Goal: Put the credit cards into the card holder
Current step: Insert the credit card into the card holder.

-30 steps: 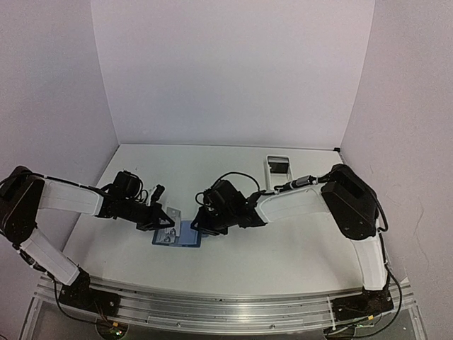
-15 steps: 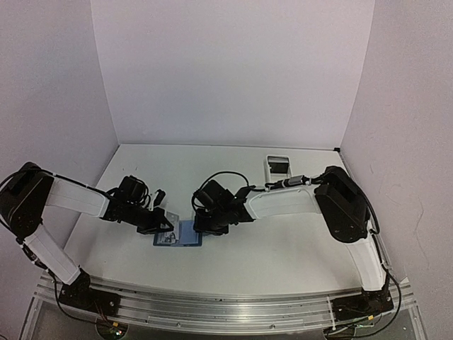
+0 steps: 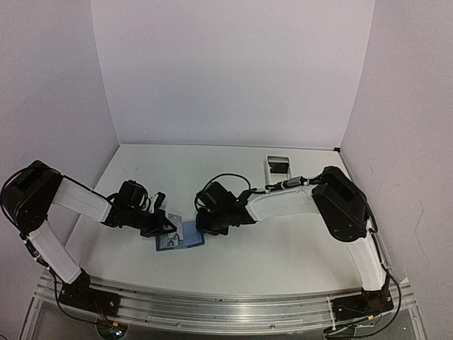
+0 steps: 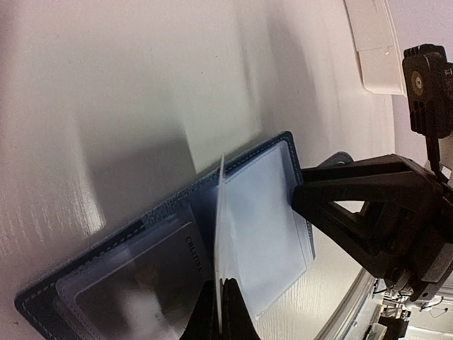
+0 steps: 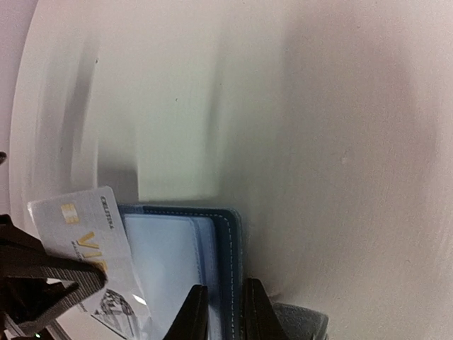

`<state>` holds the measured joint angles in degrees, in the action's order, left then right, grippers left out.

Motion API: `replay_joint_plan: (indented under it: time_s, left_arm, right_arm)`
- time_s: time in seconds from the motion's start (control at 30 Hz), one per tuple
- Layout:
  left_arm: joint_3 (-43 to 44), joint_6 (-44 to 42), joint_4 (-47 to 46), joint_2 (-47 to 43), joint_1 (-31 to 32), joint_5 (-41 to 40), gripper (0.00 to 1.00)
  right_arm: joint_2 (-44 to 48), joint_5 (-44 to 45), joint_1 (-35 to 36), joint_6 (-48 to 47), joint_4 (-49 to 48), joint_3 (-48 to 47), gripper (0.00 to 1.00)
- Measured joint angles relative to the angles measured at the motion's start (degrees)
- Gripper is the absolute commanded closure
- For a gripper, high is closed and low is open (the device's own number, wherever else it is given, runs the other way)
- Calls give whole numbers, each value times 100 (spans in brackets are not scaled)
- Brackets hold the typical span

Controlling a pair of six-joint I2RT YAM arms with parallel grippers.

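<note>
The blue card holder (image 3: 191, 236) lies open on the table between the arms. My left gripper (image 3: 165, 227) is shut on a white credit card (image 3: 168, 241). In the left wrist view the gripper (image 4: 221, 301) holds the card (image 4: 221, 227) edge-on, its far edge down at the holder's fold (image 4: 177, 193), between two clear sleeves. My right gripper (image 3: 202, 225) is closing on the holder's right edge. In the right wrist view that gripper's parted fingers straddle the stitched blue edge (image 5: 228, 248), and the card (image 5: 88, 244) shows a gold chip and print.
A long white tray (image 3: 277, 167) stands at the back right and also shows in the left wrist view (image 4: 371, 42). White walls close in the table at the back and both sides. My right gripper's black body (image 4: 375, 205) sits close beside the holder.
</note>
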<state>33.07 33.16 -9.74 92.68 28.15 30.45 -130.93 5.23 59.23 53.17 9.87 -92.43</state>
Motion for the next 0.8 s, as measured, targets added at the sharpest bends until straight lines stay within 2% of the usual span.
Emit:
replay_joint_plan:
  time_s: [0.17,0.4,0.47,0.67,0.73,0.8]
  left_arm:
    - [-63,300,-232,121,-36,372,100]
    - [-106,484,-356,295,-249,763,100]
    - [-103,453,-423,353,-265,828,100]
    - [43,255,-684,631,-272,995,100]
    - [80,232,-735,719,-282,1056,100]
    - [82,220,-768,748,-300,1108,100]
  right_arm:
    - [115,-155,-75,376,-677,477,99]
    - [410,-471,-135,886,-1731,1375,100]
    - [514,-574,-137,930,-1985,1632,96]
    - [725,-1169,-210,973,-2955,2362,75]
    - [713,-1423,-267,988,-3230,2437,72]
    - [634,-1647,-323,1000,-3439,2440,74]
